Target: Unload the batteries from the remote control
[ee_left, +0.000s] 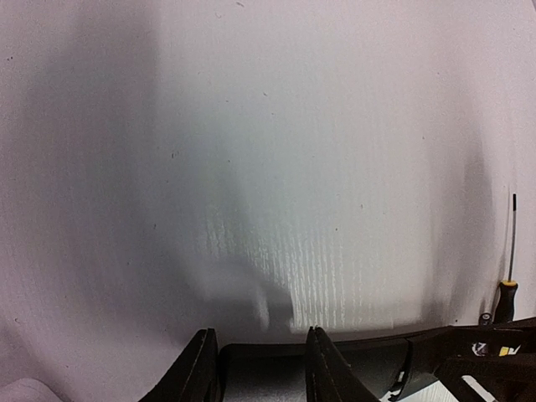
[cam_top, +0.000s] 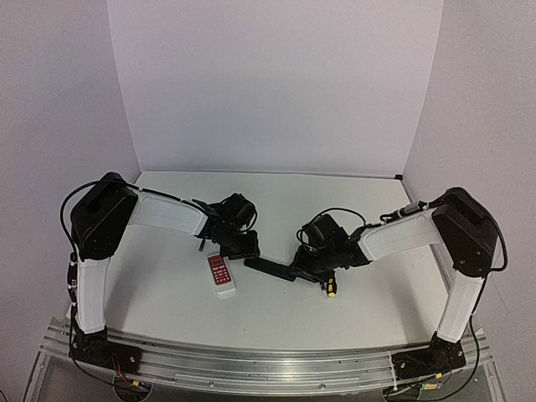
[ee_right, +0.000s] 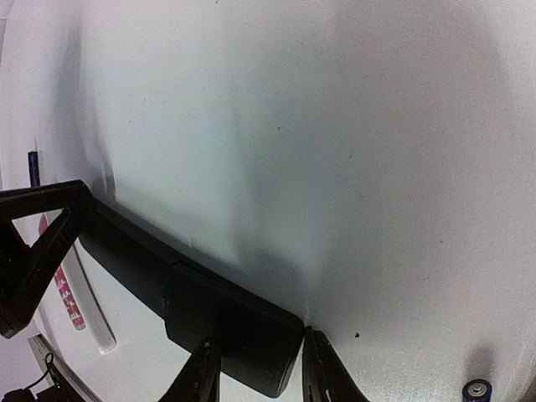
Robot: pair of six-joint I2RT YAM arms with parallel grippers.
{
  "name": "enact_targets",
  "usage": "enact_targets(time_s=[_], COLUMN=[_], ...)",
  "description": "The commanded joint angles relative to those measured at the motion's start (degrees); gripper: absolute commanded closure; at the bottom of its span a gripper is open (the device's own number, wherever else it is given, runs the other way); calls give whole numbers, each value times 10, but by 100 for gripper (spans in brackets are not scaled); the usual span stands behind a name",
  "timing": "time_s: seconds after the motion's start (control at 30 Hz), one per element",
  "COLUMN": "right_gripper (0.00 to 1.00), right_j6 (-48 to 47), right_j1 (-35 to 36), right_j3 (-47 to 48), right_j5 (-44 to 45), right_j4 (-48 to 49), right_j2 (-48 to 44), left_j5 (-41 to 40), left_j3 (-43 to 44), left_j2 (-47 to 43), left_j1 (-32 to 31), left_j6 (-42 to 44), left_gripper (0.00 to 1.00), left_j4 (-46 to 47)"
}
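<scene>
Remote (ee_right: 234,331) is clamped, one end each, by left jaws and right jaws, probably steadied for unloading.

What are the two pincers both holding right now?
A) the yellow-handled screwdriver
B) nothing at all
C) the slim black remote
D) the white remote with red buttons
C: the left pincer and the right pincer each have their fingers clamped on one end of the slim black remote, which spans the gap between them.
</scene>
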Motion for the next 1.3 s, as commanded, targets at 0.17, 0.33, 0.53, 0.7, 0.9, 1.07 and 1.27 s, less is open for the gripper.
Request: enact_targets(time_s=[0.17, 0.33, 0.53, 0.7, 0.9, 1.07, 1.27], right_gripper=[66, 66, 69, 71, 73, 73, 70], right_j6=[-17, -19, -16, -22, -36, -28, -16], right_j1=[12, 14, 14, 19, 30, 34, 34], right_j3=[-19, -16, -4, 10, 30, 49, 60], right_j5=[-12, -10, 2, -4, 10, 53, 64], right_j4=[-19, -19, -21, -29, -63, -100, -117], right_j2=[-20, -20, -11, -7, -7, -4, -3], left_j5=[-10, -11, -6, -8, -8, -7, -9], left_j3=[-19, -16, -13, -11, -10, -7, -5], left_j2=[57, 56, 57, 58, 62, 63, 65], left_j1=[-4, -4, -4, -4, -5, -5, -5], left_j6=[-17, -16, -16, -19, -23, -22, -22], left_gripper=[63, 63, 64, 64, 64, 64, 65], left_j4=[-120, -123, -125, -130, -134, -134, -136])
